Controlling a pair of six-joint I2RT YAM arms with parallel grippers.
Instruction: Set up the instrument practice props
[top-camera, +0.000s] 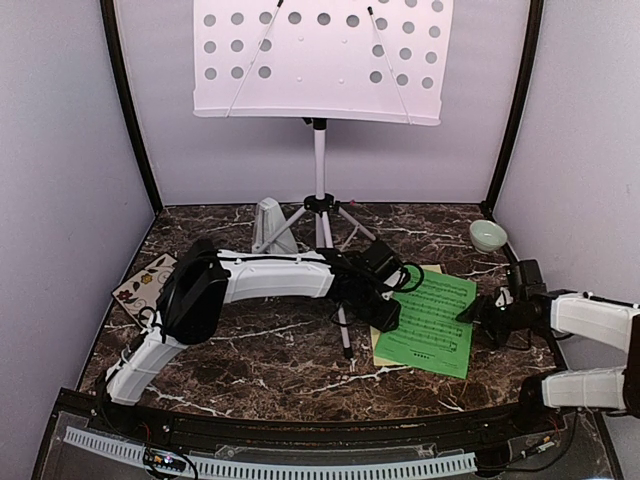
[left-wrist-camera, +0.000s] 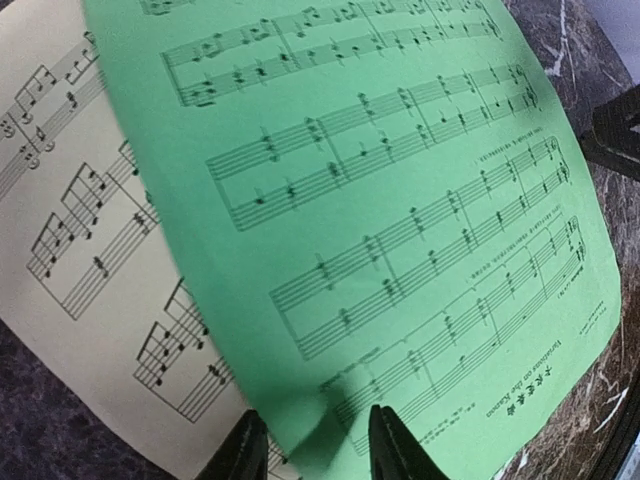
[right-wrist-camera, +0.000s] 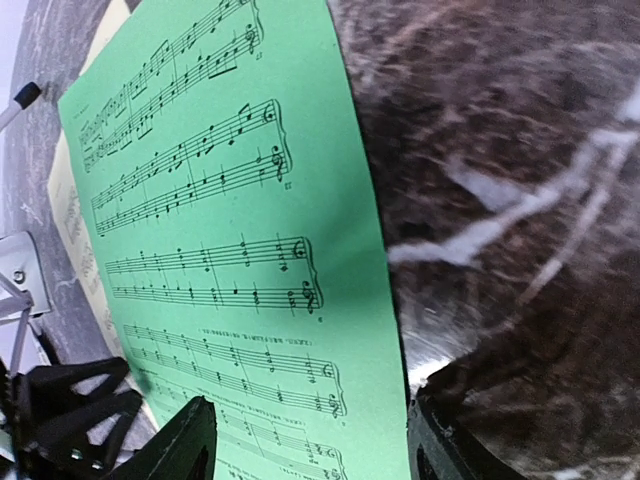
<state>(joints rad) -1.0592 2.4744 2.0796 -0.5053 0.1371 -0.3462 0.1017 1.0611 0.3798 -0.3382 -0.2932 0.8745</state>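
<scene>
The white music stand (top-camera: 320, 60) with a perforated desk stands at the back centre on its tripod. The light-grey metronome (top-camera: 268, 225) stands left of the tripod. The green sheet (top-camera: 430, 320) lies flat on the pale-yellow sheet (top-camera: 432, 268), right of centre. My left gripper (top-camera: 385, 315) is open at the green sheet's left edge. In the left wrist view its gripper (left-wrist-camera: 315, 450) straddles the edge of the green sheet (left-wrist-camera: 400, 200), over the yellow sheet (left-wrist-camera: 80, 230). My right gripper (top-camera: 467, 315) is open, its jaws wide over the right edge of the green sheet (right-wrist-camera: 220, 200).
A floral tile (top-camera: 145, 280) lies at the left wall. A pale-green bowl (top-camera: 487, 235) sits at the back right. One tripod leg (top-camera: 345, 335) reaches forward just left of the sheets. Purple walls close in on three sides.
</scene>
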